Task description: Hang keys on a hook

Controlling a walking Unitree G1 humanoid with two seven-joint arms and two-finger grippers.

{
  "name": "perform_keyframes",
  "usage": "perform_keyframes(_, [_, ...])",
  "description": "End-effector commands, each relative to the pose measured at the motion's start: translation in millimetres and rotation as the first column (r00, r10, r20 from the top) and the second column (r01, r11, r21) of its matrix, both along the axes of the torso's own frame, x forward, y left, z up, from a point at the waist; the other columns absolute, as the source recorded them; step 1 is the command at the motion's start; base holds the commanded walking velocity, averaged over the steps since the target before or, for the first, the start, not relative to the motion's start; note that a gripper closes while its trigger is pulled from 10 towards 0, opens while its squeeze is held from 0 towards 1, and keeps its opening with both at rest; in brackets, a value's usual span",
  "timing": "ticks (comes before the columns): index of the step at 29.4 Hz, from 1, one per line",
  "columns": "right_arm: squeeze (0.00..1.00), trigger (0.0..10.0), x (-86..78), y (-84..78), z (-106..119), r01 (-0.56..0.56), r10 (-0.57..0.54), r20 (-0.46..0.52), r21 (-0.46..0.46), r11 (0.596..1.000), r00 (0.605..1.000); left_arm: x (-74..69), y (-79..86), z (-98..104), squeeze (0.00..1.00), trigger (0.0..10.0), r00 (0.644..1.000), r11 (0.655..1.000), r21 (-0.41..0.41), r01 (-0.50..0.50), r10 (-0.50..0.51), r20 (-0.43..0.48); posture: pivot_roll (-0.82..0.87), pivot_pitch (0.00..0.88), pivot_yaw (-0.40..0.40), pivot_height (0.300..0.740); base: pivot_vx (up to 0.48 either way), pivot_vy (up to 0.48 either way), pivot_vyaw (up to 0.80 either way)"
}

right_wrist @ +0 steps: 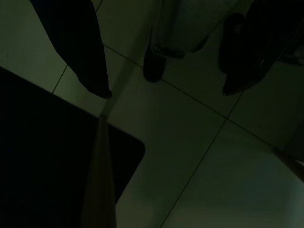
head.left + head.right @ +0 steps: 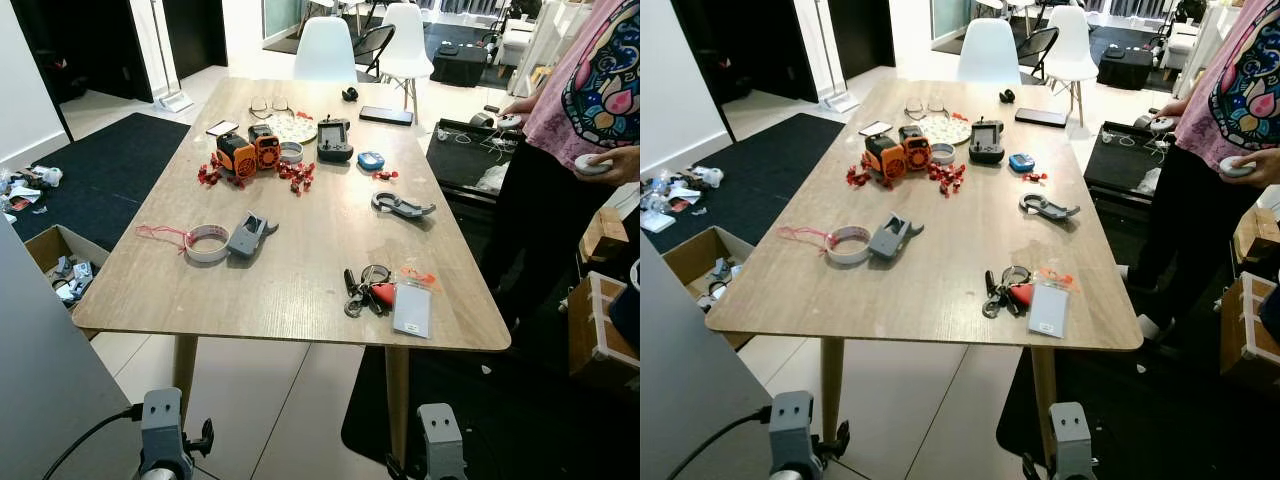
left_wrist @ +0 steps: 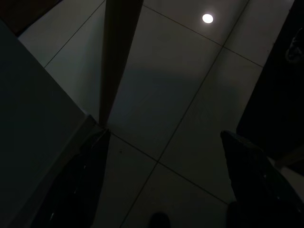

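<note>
A big wooden desk (image 2: 300, 270) stands in front of the robot. The keys (image 2: 365, 288) lie near the front edge of the desk, at about 5 o'clock from its middle. They touch a grey card (image 2: 411, 307) with an orange strap, which sits just at 3 o'clock of them. A roll of tape (image 2: 207, 243) and a small grey tool (image 2: 247, 235) lie at 9 o'clock. An orange toy (image 2: 250, 152) and little red bits sit at 11 o'clock. A grey clip (image 2: 400, 206) lies at 2 o'clock.

A person (image 2: 580, 110) stands at 3 o'clock, beside the desk, holding white things.

The left end effector (image 3: 166, 190) hangs low over the dim floor, its fingers wide apart and holding nothing. The right end effector (image 1: 166, 92) hangs low too, spread open and holding nothing.
</note>
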State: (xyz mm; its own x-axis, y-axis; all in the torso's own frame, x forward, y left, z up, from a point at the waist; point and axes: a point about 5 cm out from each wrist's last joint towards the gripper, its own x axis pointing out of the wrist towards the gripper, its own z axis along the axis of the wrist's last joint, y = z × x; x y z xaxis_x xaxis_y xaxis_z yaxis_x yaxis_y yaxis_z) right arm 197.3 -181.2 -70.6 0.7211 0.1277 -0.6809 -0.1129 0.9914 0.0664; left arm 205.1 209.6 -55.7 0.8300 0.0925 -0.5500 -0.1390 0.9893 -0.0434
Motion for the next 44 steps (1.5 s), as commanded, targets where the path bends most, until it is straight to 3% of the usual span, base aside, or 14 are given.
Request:
perform_keyframes(1, [0.0, 10.0, -5.2, -0.9, -3, 0.002, -0.002, -0.024, -0.004, 1.0, 1.0, -2.0, -2.1, -1, 0.0, 10.0, 1.0, 1.0, 0.002, 0.023, -0.023, 0.007, 0.04, 0.055, -0.018, 0.74, 0.0, 0.0, 0.0])
perform_keyframes(21, [0.0, 10.0, -6.2, -2.7, -3, 0.008, -0.008, -0.023, -0.007, 1.0, 1.0, 2.9, -11.6, 4, 0.0, 10.0, 0.996, 0.997, -0.008, 0.075, -0.074, 0.051, 0.03, 0.054, -0.015, 0.74, 0.0, -0.374, 0.0])
perform_keyframes(35, [0.0, 10.0, -6.4, -3.6, -4, 0.01, -0.01, -0.028, -0.013, 1.0, 1.0, 5.3, -12.7, 4, 0.0, 10.0, 0.992, 0.993, -0.006, 0.121, -0.121, 0.04, 0.03, 0.046, -0.016, 0.74, 0.0, 0.0, 0.0])
perform_keyframes(36, [0.0, 10.0, -6.4, -3.6, -4, 0.01, -0.01, -0.028, -0.013, 1.0, 1.0, 8.9, -16.6, 8, 0.0, 10.0, 0.978, 0.981, -0.002, 0.195, -0.194, 0.07, 0.03, 0.048, -0.016, 0.74, 0.0, 0.0, 0.0])
perform_keyframes(37, [0.0, 10.0, -6.4, -3.6, -4, 0.01, -0.01, -0.028, -0.013, 1.0, 1.0, 8.9, -16.6, 8, 0.0, 10.0, 0.978, 0.981, -0.002, 0.195, -0.194, 0.07, 0.03, 0.048, -0.016, 0.74, 0.0, 0.0, 0.0])
perform_keyframes(38, [0.0, 10.0, -6.2, -3.4, -3, 0.01, -0.011, -0.028, -0.013, 1.0, 1.0, 12.2, -21.9, 14, 0.0, 10.0, 0.945, 0.951, 0.019, 0.308, -0.308, 0.11, 0.03, 0.051, -0.016, 0.74, 0.0, 0.0, 0.0])
perform_keyframes(40, [0.0, 10.0, -6.2, -3.4, -3, 0.01, -0.011, -0.028, -0.013, 1.0, 1.0, 12.2, -21.9, 14, 0.0, 10.0, 0.945, 0.951, 0.019, 0.308, -0.308, 0.11, 0.03, 0.051, -0.016, 0.74, 0.0, 0.0, 0.0])
perform_keyframes(41, [0.0, 10.0, -6.1, -3.5, -3, 0.011, -0.012, -0.027, -0.013, 1.0, 1.0, 12.6, -27.3, 21, 0.0, 10.0, 0.863, 0.876, 0.074, 0.478, -0.483, 0.148, 0.03, 0.054, -0.015, 0.74, 0.0, 0.0, 0.0])
perform_keyframes(44, [0.0, 10.0, -6.1, -3.5, -3, 0.011, -0.012, -0.027, -0.013, 1.0, 1.0, 12.6, -27.3, 21, 0.0, 10.0, 0.863, 0.876, 0.074, 0.478, -0.483, 0.148, 0.03, 0.054, -0.015, 0.74, 0.0, 0.0, 0.0])
